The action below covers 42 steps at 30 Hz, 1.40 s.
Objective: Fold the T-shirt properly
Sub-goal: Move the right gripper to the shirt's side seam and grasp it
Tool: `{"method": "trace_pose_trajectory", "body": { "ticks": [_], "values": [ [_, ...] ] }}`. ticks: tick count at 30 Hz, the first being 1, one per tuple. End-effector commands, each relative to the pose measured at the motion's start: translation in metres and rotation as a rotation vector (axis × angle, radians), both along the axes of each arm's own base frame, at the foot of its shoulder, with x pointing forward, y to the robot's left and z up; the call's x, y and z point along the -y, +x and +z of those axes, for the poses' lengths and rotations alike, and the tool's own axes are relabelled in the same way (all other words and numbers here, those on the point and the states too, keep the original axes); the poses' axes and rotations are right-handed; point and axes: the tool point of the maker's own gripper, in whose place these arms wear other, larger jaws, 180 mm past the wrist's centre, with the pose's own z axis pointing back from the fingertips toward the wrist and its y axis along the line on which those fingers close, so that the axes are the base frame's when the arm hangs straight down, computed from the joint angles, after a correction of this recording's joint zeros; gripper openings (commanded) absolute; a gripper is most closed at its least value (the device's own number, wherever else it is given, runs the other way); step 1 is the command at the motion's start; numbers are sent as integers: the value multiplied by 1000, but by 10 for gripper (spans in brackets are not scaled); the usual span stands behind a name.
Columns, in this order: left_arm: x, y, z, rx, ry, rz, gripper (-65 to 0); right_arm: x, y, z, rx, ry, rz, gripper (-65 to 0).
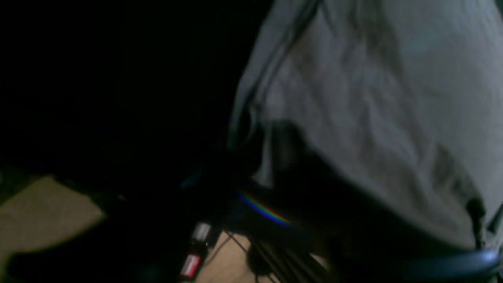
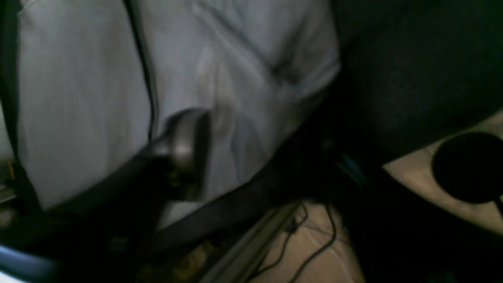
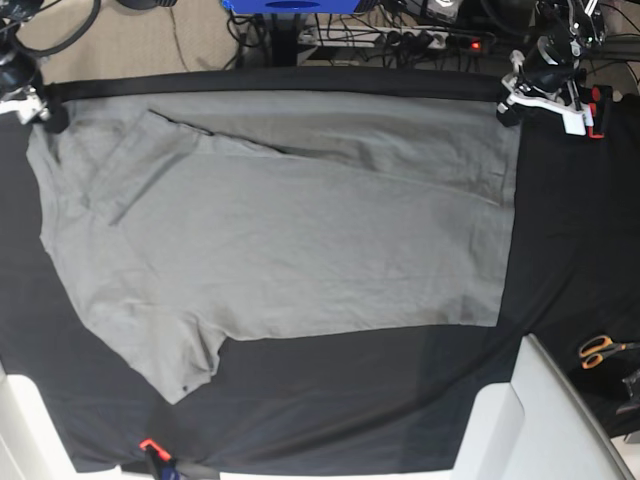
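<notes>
Both wrist views dark and blurred, little to make out beyond grey cloth, black shadow and some floor with cables. Left claw (image 3: 512,97) at the far right corner of the plain medium-grey short-sleeved T-shirt (image 3: 290,230) in the base view, mostly buried under its own white and black housing; jaw gap impossible to read, contact with the hem corner likely but cannot tell whether gripped. Right claw (image 3: 38,112) at the far left corner, cut off by the picture edge; in the right wrist view one dark rounded finger (image 2: 184,153) lying against grey fabric (image 2: 78,98), the opposing finger hidden, so width again cannot tell. In the left wrist view wrinkled grey cloth (image 1: 373,98) beside a black mass, beige floor and cables below.

No containers in sight.

T-shirt spread flat on the black cloth covering the bench (image 3: 350,400), far long edge along the bench's back rim, one sleeve pointing toward the near left, the other sleeve folded over at the far left. Orange-handled scissors (image 3: 603,349) near the right edge, well apart from the shirt. Small orange clamp (image 3: 152,448) on the near edge of the black cloth.
</notes>
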Motion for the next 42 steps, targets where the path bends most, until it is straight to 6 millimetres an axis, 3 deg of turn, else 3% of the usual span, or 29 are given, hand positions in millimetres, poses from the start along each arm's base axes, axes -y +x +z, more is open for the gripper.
{"method": "trace_pose_trajectory", "body": {
  "ticks": [1,2,5,9,12,16,18,21,24,28,31,35,39,42],
  "values": [
    [-17,-1,9,15,37,25,-380,11,-6,6,5,-26,-25,-231],
    [-25,-3,11,19,47,45,-332,16,-7,8,5,-35,-34,-231],
    [-46,-6,21,38,78,101,-270,28,-7,13,9,-60,-38,-231],
    [-87,-6,46,72,162,143,-258,49,7,28,38,-107,-32,-231],
    [-110,15,77,124,244,108,-258,68,31,47,82,-157,-15,-231],
    [-124,45,119,197,341,34,-262,93,94,90,184,-246,64,-227],
    [-121,66,136,234,373,-19,-263,91,136,109,232,-296,164,-225],
    [-106,89,139,230,389,-138,-267,76,193,119,302,-335,279,-225],
    [-85,103,133,203,393,-265,-267,58,235,107,335,-344,348,-227],
    [-82,101,129,189,391,-283,-268,41,258,71,317,-332,359,-227],
    [-83,99,126,181,387,-280,-268,34,255,43,272,-342,354,-225],
    [-82,93,122,167,385,-283,-268,8,252,18,248,-356,400,-228],
    [-83,94,122,168,384,-281,-268,-10,248,7,229,-346,445,-230],
    [-82,93,122,168,383,-282,-268,-4,248,2,194,-380,416,-231]
  ]
}}
